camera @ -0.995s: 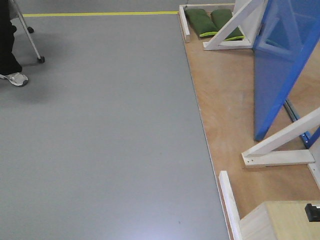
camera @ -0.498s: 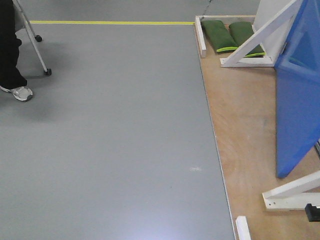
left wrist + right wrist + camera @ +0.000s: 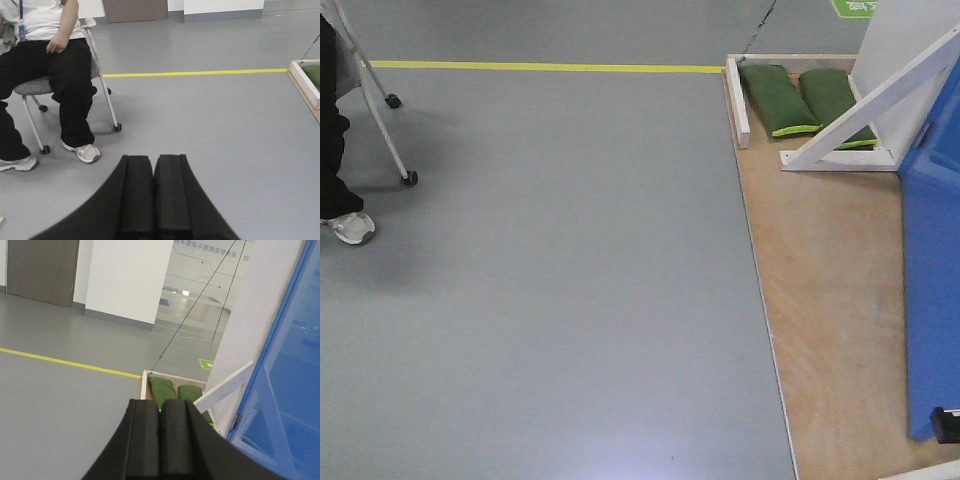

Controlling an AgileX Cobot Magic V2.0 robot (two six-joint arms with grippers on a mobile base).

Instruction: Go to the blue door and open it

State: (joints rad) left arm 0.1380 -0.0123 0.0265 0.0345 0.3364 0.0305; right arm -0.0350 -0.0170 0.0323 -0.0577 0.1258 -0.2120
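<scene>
Both pincers sat pressed together on nothing, left gripper point(image 3: 153, 167) and right gripper point(image 3: 160, 410); I judged us close beside the blue door point(image 3: 932, 290), approach done, the door already swung open.

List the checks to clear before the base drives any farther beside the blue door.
1. Blue door in view, at the right edge of the front view: ok.
2. Door handle located: not ok, no view shows it.
3. Left gripper jaws shut, empty: ok.
4. Right gripper jaws shut, empty: ok.
5. Seated person off to the left, away from the door: ok.
6. Wooden platform edge passable for the base: cannot tell.
</scene>
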